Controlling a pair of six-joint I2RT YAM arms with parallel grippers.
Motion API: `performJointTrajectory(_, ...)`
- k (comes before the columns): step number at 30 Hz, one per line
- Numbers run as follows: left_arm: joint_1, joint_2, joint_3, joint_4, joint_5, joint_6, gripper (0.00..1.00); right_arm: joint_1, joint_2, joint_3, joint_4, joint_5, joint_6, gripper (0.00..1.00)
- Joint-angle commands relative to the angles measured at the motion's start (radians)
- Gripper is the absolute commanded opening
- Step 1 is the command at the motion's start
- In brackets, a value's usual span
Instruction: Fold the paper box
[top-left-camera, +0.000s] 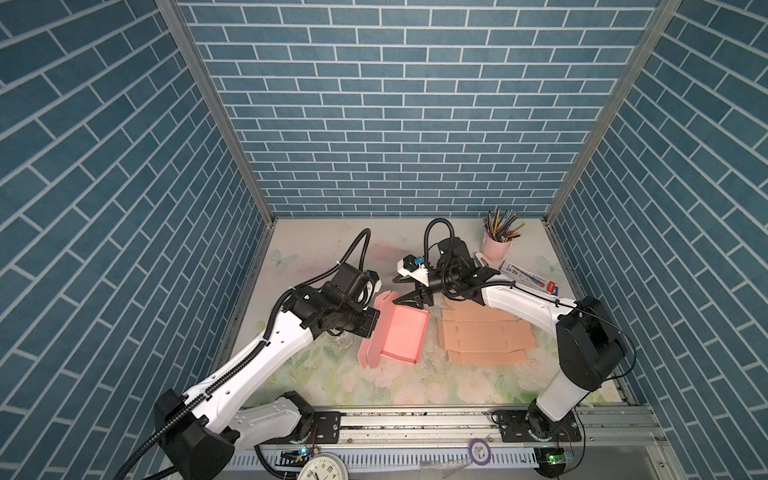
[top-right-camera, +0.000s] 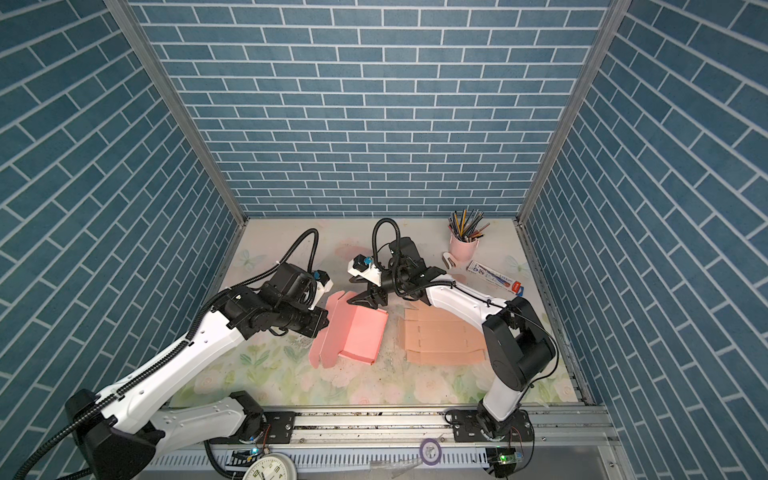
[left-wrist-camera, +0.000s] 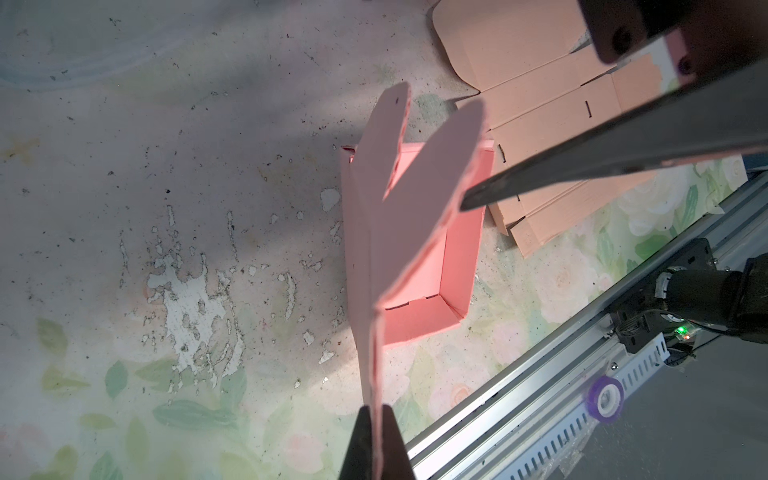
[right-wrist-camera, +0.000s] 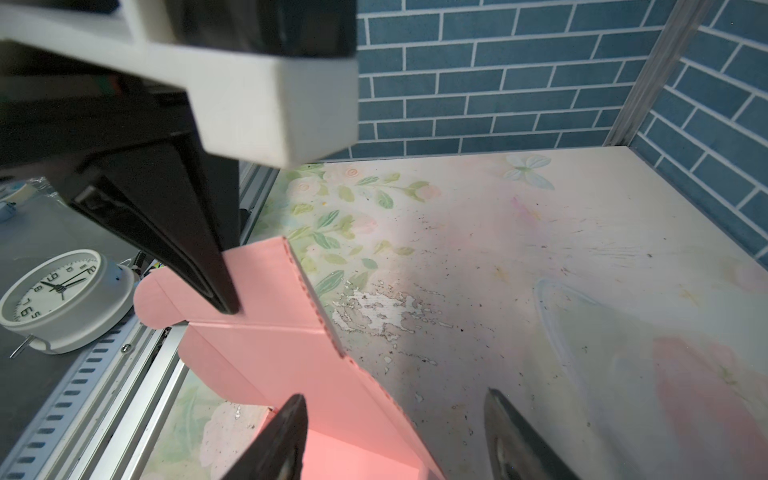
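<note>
The pink paper box (top-left-camera: 401, 332) (top-right-camera: 361, 332) sits mid-table as an open tray with its lid panel (left-wrist-camera: 399, 232) raised along its left side. My left gripper (left-wrist-camera: 376, 409) (top-left-camera: 372, 326) is shut on the edge of that lid panel, which stands thin between the two black fingers. My right gripper (right-wrist-camera: 395, 397) (top-left-camera: 395, 291) (top-right-camera: 349, 291) is open at the box's far end. Its jaws stand wide apart, with the lid's corrugated edge (right-wrist-camera: 365, 374) running between them, untouched by either finger. The tray floor (right-wrist-camera: 353, 461) glows pink below.
A flat tan cardboard blank (top-left-camera: 484, 336) lies right of the box, under the right arm. At the back right stand a pink cup of pencils (top-left-camera: 496, 245) and a long printed carton (top-left-camera: 528, 276). A white clock (top-left-camera: 322, 467) and a purple tape roll (top-left-camera: 480, 451) sit by the front rail.
</note>
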Motion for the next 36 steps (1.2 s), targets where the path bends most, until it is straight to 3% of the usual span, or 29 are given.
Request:
performJointTrajectory(1,-0.006,0.01,0.028,-0.024,-0.016,0.027,0.0,0.015,0.018,0.021,-0.029,-0.038,-0.074,0.64)
performJointTrajectory(6,-0.005,0.018,0.036,-0.03,-0.028,0.046,0.0,0.023,0.027,0.014,-0.052,-0.041,-0.087,0.55)
performJointTrajectory(19,-0.005,0.031,0.053,-0.038,-0.063,0.056,0.0,0.029,0.008,0.007,-0.073,0.016,-0.105,0.16)
performJointTrajectory(23,-0.005,0.032,0.049,-0.032,-0.071,0.051,0.03,0.029,0.001,0.002,-0.078,0.036,-0.111,0.11)
performJointTrajectory(26,-0.006,0.03,0.041,-0.018,-0.095,0.033,0.16,0.028,-0.012,-0.016,-0.057,0.065,-0.102,0.07)
performJointTrajectory(29,-0.004,0.016,0.006,0.024,-0.104,-0.006,0.43,0.025,-0.038,-0.066,0.008,0.107,-0.065,0.05)
performJointTrajectory(31,-0.002,0.0,-0.021,0.055,-0.108,-0.035,0.55,0.019,-0.064,-0.114,0.072,0.14,-0.023,0.04)
performJointTrajectory(36,0.031,-0.065,-0.13,0.163,-0.096,-0.117,0.62,-0.008,-0.141,-0.247,0.25,0.221,0.11,0.02)
